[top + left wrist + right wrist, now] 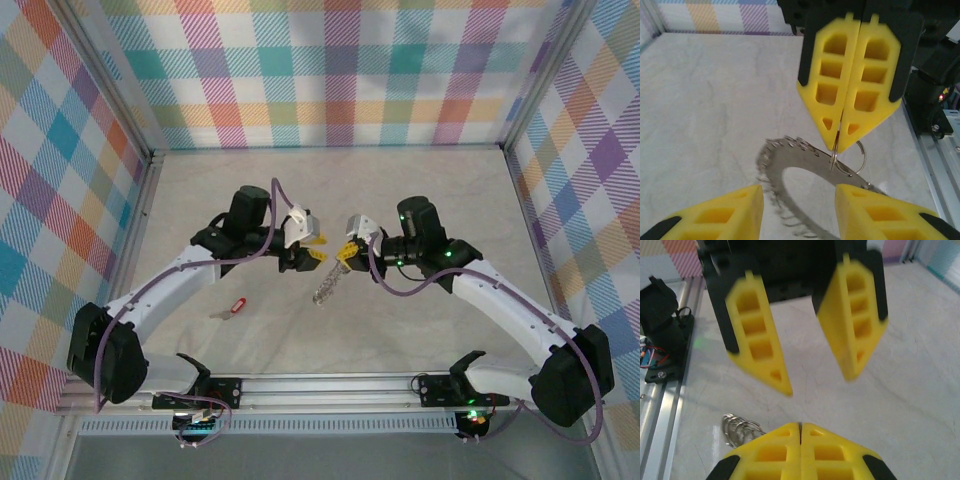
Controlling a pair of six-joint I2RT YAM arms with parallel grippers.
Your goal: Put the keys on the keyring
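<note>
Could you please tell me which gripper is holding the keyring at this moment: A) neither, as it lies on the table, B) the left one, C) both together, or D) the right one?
D: the right gripper has its jaws shut on the keyring, which hangs from it, while the left gripper faces it with its jaws open.

Robot lab test cell. 3 plaid-printed walls [330, 70] box in a marble-look counter [300, 190], with aluminium frame posts [105, 80] at the corners. 2 arms [165, 290] are bolted to a metal rail [330, 385], and a bare circuit board [200, 428] sits by the left base.
</note>
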